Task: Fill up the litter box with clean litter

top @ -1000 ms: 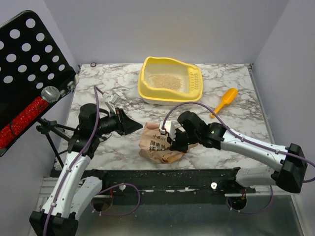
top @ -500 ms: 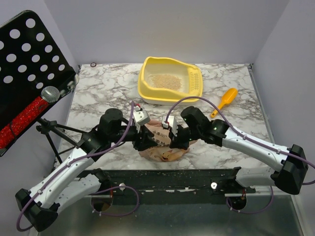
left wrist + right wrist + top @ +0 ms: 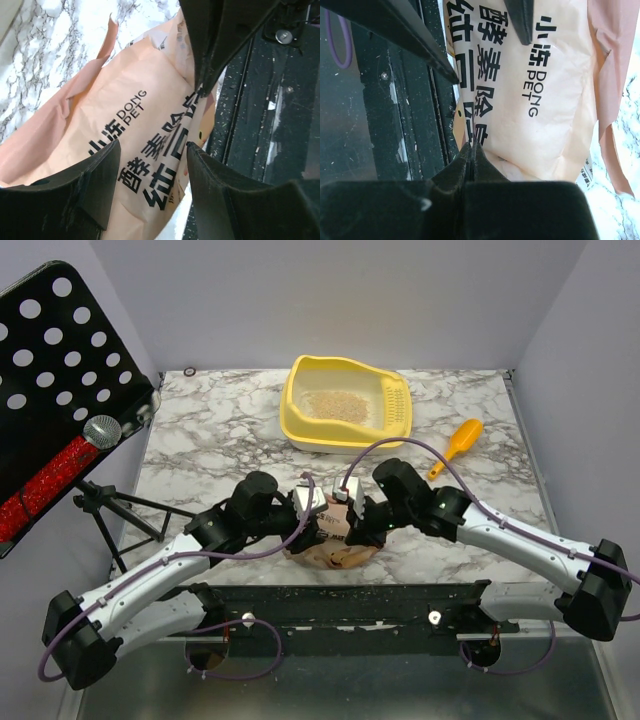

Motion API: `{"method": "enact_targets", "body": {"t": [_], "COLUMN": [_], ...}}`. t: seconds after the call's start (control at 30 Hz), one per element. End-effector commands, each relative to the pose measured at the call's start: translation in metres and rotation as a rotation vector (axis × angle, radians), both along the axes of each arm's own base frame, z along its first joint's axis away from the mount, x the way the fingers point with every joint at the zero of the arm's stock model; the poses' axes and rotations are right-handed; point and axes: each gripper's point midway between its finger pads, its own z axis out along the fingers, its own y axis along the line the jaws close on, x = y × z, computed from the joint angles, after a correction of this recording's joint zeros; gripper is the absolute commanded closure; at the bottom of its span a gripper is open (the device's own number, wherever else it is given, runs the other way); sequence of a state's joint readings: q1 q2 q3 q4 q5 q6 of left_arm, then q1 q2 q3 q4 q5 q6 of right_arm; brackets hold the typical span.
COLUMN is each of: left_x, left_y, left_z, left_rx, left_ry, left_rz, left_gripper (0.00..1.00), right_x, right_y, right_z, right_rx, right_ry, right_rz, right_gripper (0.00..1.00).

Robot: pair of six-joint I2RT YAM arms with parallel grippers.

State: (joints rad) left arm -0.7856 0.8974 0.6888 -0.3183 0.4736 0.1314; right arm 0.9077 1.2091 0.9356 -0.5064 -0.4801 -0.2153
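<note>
Two arms meet low over a crumpled tan paper bag (image 3: 335, 555) at the near edge of the marble table (image 3: 220, 430). The left gripper (image 3: 152, 145) has its jaws well apart, one finger on either side of the bag's printed face, with dark lettering showing in the gap between them. Just across from it, tip to tip, the right gripper (image 3: 471, 147) has its fingers pressed flat together, with the tips at the bag's near edge. I cannot tell from here whether a fold of paper is pinched between them.

The litter box (image 3: 290, 410) stands well beyond both grippers, toward the far side of the table and apart from the bag. The clean litter (image 3: 335, 405) lies inside it as a thin pale patch on the floor of the tray. A small orange scoop (image 3: 458, 445) lies on the marble beyond the right gripper and off to its right, near the box but not touching it.
</note>
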Motion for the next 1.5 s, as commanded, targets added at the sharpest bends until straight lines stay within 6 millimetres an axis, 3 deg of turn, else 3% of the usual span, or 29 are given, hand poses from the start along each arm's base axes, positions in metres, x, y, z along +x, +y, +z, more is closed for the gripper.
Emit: {"method": "enact_targets", "body": {"t": [0.0, 0.17, 0.33, 0.37, 0.47, 0.5, 0.6, 0.67, 0.83, 0.97, 1.03, 1.13, 1.33, 1.37, 1.4, 1.47], "left_x": [0.017, 0.016, 0.014, 0.013, 0.016, 0.019, 0.029, 0.047, 0.082, 0.091, 0.095, 0.100, 0.092, 0.092, 0.092, 0.093], "left_y": [-0.006, -0.005, 0.000, 0.000, 0.001, 0.002, 0.005, 0.015, 0.018, 0.004, 0.005, 0.013, 0.018, 0.018, 0.019, 0.021], "left_z": [-0.006, -0.034, -0.035, -0.036, -0.041, -0.043, -0.040, -0.029, 0.020, 0.056, 0.063, 0.054, -0.012, -0.014, -0.016, -0.019], "left_rx": [0.021, 0.130, 0.153, 0.160, 0.213, 0.233, 0.287, 0.317, 0.291, 0.217, 0.207, 0.213, 0.237, 0.239, 0.243, 0.253], "left_ry": [-0.098, -0.074, -0.091, -0.091, -0.081, -0.075, -0.103, -0.194, -0.417, -0.468, -0.504, -0.519, -0.458, -0.454, -0.448, -0.446], "left_rz": [-0.001, -0.013, -0.022, -0.027, -0.035, -0.035, 0.001, 0.079, 0.167, 0.150, 0.159, 0.180, 0.148, 0.148, 0.152, 0.159], "left_gripper": [0.36, 0.38, 0.55, 0.61, 0.98, 1.00, 1.00, 1.00, 1.00, 1.00, 1.00, 1.00, 1.00, 1.00, 1.00, 1.00], "right_x": [-0.007, -0.008, 0.003, 0.004, 0.009, 0.011, 0.020, 0.029, 0.067, 0.084, 0.088, 0.089, 0.098, 0.102, 0.107, 0.112], "right_y": [-0.002, -0.002, -0.006, -0.007, -0.011, -0.012, -0.014, -0.013, -0.017, -0.011, -0.008, -0.007, -0.001, -0.003, -0.006, -0.009], "right_z": [0.003, 0.004, -0.001, -0.001, 0.002, 0.004, 0.003, 0.004, 0.026, 0.050, 0.057, 0.048, 0.020, 0.021, 0.027, 0.044], "right_rx": [0.025, 0.030, 0.015, 0.013, 0.017, 0.021, 0.019, 0.028, 0.103, 0.128, 0.132, 0.108, 0.066, 0.061, 0.063, 0.082], "right_ry": [0.026, 0.030, 0.043, 0.051, 0.045, 0.037, 0.023, 0.022, -0.015, -0.090, -0.104, -0.092, -0.096, -0.122, -0.161, -0.224], "right_rz": [0.011, 0.010, -0.046, -0.055, -0.080, -0.088, -0.120, -0.145, -0.255, -0.258, -0.244, -0.228, -0.202, -0.215, -0.233, -0.245], "right_gripper": [1.00, 1.00, 1.00, 1.00, 1.00, 1.00, 1.00, 1.00, 1.00, 1.00, 1.00, 1.00, 0.97, 0.87, 0.69, 0.54]}}
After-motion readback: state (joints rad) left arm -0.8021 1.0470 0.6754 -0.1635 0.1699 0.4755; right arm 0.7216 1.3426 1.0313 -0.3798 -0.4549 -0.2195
